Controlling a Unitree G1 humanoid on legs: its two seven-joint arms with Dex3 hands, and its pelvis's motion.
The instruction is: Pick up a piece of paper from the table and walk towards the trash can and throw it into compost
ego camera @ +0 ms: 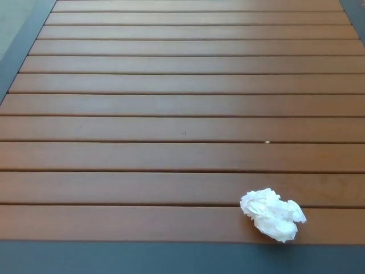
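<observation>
We are looking down on a brown slatted desk [171,103] whose far end is running out of frame. A crumpled white paper [272,214] is lying near its front edge, toward the right. Neither hand is showing, so we cannot tell their state.

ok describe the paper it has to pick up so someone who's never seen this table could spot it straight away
Start from the brown slatted wooden table that fills the view, then look along its near edge, towards the robot's right. There lies the crumpled paper, a white, wrinkled ball on the last slat beside the dark frame. It is the only white thing on the wood; the one other thing is a tiny pale crumb farther back.
</observation>
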